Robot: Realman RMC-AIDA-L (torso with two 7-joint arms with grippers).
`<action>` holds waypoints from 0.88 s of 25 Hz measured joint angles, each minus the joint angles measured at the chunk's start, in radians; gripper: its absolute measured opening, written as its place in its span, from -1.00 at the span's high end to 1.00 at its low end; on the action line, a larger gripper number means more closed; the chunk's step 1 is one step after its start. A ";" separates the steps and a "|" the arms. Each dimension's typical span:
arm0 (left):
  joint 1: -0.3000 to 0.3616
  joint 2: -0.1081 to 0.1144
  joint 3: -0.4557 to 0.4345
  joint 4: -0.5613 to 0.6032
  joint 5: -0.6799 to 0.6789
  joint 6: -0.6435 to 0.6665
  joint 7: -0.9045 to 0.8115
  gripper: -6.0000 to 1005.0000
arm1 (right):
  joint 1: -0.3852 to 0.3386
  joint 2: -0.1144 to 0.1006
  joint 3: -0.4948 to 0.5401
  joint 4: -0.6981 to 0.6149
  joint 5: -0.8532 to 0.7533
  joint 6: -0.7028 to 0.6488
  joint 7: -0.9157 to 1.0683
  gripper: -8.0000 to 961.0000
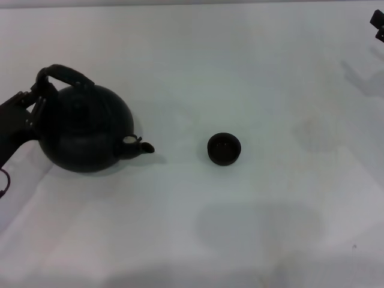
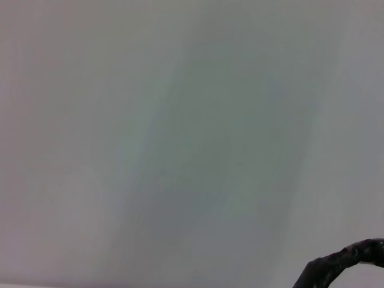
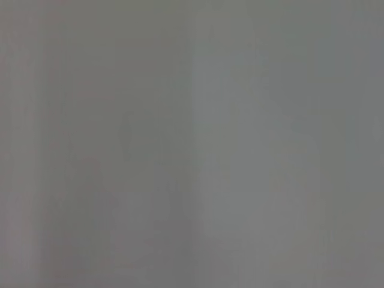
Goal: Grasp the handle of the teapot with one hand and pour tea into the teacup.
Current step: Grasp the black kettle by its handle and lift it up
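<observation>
The matte black teapot point(image 1: 84, 129) stands upright at the left of the white table, its short spout point(image 1: 143, 146) pointing right toward the teacup. Its dark arched handle point(image 1: 67, 74) rises over the lid. My left gripper point(image 1: 35, 101) is right at the handle's left end, against the pot's left side. A curved piece of the handle point(image 2: 342, 264) shows in the left wrist view. The small dark teacup point(image 1: 224, 149) stands upright at the table's middle, well right of the spout. My right gripper point(image 1: 378, 25) is parked at the far right edge, away from both.
The white table surface point(image 1: 264, 228) stretches around the teapot and cup, with faint shadows on it. A thin cable point(image 1: 5, 180) hangs at the left edge under my left arm. The right wrist view shows only plain grey surface.
</observation>
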 joint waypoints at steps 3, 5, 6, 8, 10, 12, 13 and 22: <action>-0.010 -0.001 0.002 0.041 0.025 -0.009 -0.053 0.62 | 0.002 0.000 0.002 0.012 0.000 0.000 -0.014 -0.82; -0.017 -0.003 0.002 0.070 0.042 -0.030 -0.098 0.62 | 0.002 0.000 0.002 0.017 0.000 0.000 -0.022 -0.82; -0.020 -0.004 0.002 0.077 0.045 -0.038 -0.111 0.62 | 0.003 0.000 0.002 0.017 0.000 0.001 -0.023 -0.82; -0.028 -0.004 0.002 0.098 0.051 -0.055 -0.146 0.63 | 0.003 0.000 0.002 0.017 0.000 0.001 -0.023 -0.82; -0.040 -0.003 0.002 0.124 0.069 -0.072 -0.193 0.63 | 0.003 0.000 0.002 0.017 0.000 0.001 -0.028 -0.82; -0.053 -0.003 0.002 0.152 0.086 -0.089 -0.236 0.63 | 0.004 0.000 0.002 0.023 0.000 0.000 -0.041 -0.82; -0.059 -0.003 0.002 0.166 0.093 -0.097 -0.256 0.63 | 0.005 0.001 0.002 0.026 0.000 0.000 -0.047 -0.82; -0.086 -0.008 0.170 0.446 0.225 -0.257 -0.559 0.64 | 0.013 0.000 0.002 0.044 0.011 0.000 -0.064 -0.82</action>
